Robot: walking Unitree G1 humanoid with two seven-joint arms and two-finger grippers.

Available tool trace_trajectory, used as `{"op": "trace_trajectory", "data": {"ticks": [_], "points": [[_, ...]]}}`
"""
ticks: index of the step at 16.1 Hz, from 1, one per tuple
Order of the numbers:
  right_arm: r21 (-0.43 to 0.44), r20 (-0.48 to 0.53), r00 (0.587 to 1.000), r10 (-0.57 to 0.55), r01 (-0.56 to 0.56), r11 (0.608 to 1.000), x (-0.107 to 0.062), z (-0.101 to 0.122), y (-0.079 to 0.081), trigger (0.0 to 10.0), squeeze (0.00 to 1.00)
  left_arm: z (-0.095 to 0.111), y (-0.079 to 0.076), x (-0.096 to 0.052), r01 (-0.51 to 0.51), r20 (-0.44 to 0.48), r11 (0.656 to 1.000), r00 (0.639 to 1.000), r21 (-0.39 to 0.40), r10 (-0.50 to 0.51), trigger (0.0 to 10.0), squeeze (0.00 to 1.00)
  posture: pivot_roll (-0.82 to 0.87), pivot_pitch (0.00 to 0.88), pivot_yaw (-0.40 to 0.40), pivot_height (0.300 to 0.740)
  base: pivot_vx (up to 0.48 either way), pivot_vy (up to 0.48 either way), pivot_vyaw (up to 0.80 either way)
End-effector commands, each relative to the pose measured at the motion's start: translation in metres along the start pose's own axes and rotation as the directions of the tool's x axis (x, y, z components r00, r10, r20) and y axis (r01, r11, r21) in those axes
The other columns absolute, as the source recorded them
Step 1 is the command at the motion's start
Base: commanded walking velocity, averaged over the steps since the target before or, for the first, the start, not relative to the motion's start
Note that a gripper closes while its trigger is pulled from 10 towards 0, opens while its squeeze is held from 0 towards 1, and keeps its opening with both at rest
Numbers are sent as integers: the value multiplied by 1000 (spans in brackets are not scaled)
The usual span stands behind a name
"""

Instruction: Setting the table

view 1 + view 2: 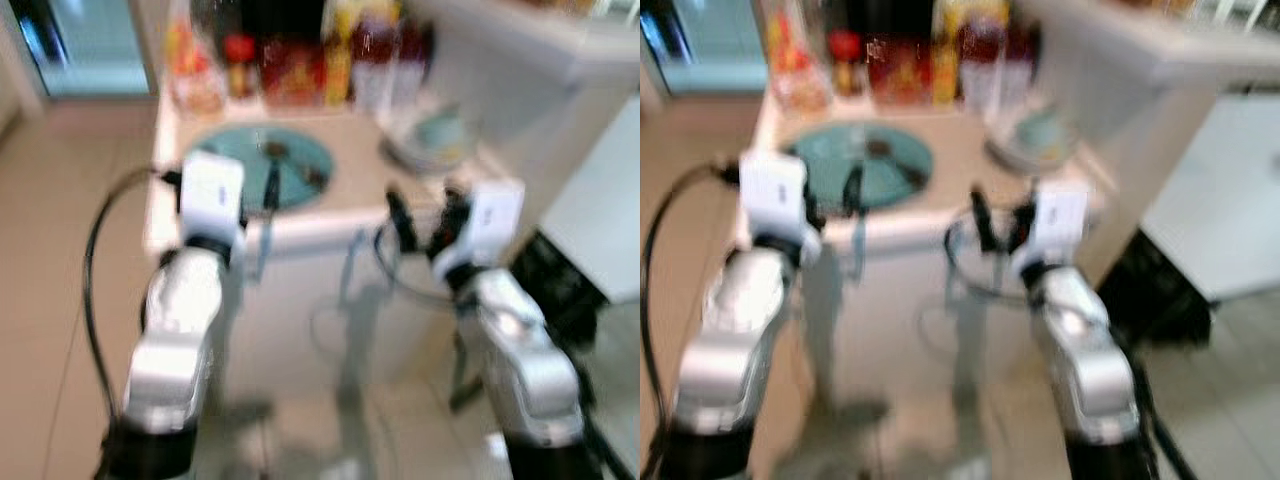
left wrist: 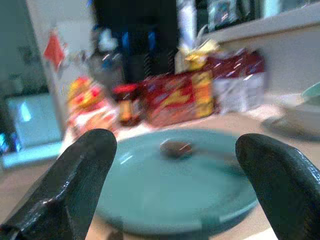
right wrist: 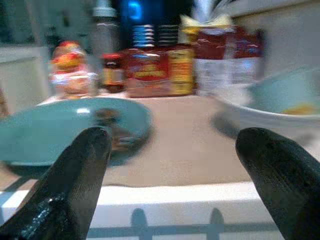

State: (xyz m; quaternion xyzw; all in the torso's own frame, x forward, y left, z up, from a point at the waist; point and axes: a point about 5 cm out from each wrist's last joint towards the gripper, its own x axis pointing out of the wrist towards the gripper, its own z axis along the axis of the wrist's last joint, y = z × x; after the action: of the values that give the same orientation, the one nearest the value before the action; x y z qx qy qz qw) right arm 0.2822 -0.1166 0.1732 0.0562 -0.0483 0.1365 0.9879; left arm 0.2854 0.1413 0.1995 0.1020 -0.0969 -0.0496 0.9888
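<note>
**Both hands raised at the tabletop edge, nothing held**

Nearest, the left hand (image 1: 270, 195) and right hand (image 1: 425, 222) hang at the front edge of the tabletop (image 1: 355, 165), each with its fingers spread wide and nothing between them. Just beyond the left hand lies a teal plate (image 1: 262, 165) with something small and dark on it, too blurred to identify. Past the right hand sit stacked bowls (image 1: 432, 140), near the tabletop's right side. Along the far edge stand jars, boxes and bottles (image 1: 290, 60). The head views are smeared, so aim is a risk: I judge a reach made now could clip the plate's rim or nudge the bowls toward the edge.
</note>
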Motion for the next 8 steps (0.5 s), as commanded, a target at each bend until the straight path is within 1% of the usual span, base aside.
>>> {"op": "trace_trajectory", "data": {"ticks": [1, 2, 3, 4, 5, 8], "points": [[-12, 29, 1000, -3, 3, 1000, 1, 6, -3, 10000, 0, 4, 0, 1, -4, 7, 1000, 1000, -11, 4, 10000, 0, 112, 0, -65, 740, 0, 0, 0], [-7, 32, 999, -3, 3, 1000, 1, 6, -3, 10000, 0, 5, -1, 2, -3, 11, 1000, 1000, -14, 3, 10000, 0, 112, 0, -65, 740, 0, 0, 0], [-28, 36, 999, 10, -9, 1000, 2, 7, -3, 10000, 0, 9, -2, 2, 16, 36, 1000, 999, -19, -15, 10000, 0, 114, 0, -66, 740, 0, 0, 0], [-52, 36, 999, 24, -22, 998, 4, 9, -3, 10000, 0, 11, -3, 2, 28, 53, 999, 998, -20, -26, 10000, 0, 116, 0, -67, 740, 304, 0, 406], [-65, 49, 998, 29, -26, 998, 8, 14, -5, 10000, 0, 13, -3, 2, 30, 54, 999, 998, -23, -29, 10000, 0, 119, 0, -72, 740, 345, 0, 800], [-79, 59, 998, 19, -14, 997, 15, 19, -13, 10000, 0, 15, -2, 2, 30, 58, 999, 998, -16, -29, 10000, 0, 124, 0, -79, 740, 360, 0, 800]]}}
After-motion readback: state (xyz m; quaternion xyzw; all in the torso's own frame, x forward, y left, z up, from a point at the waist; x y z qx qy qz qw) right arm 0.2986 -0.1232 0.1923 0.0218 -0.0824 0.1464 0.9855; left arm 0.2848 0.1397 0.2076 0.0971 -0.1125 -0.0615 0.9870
